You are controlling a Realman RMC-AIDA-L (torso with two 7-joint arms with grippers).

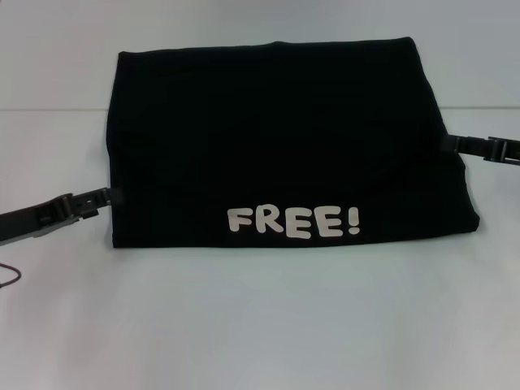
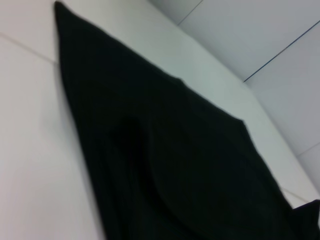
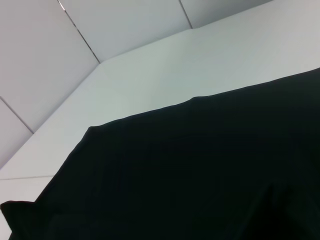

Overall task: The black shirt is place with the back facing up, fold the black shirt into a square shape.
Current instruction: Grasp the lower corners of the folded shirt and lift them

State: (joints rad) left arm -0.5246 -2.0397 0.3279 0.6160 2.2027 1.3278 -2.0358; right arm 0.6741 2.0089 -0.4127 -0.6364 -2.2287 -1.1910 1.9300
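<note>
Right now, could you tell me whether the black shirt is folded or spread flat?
Folded: the black shirt forms a compact rectangle with no sleeves or neckline showing, and its FREE! lettering faces up near the front edge.

the black shirt (image 1: 276, 138) covered the middle and far part of the table (image 1: 260, 325), blocking it from side to side. the left gripper (image 1: 110, 195) and right gripper (image 1: 447, 144) sat at its side edges. the near edge lay open.
</note>
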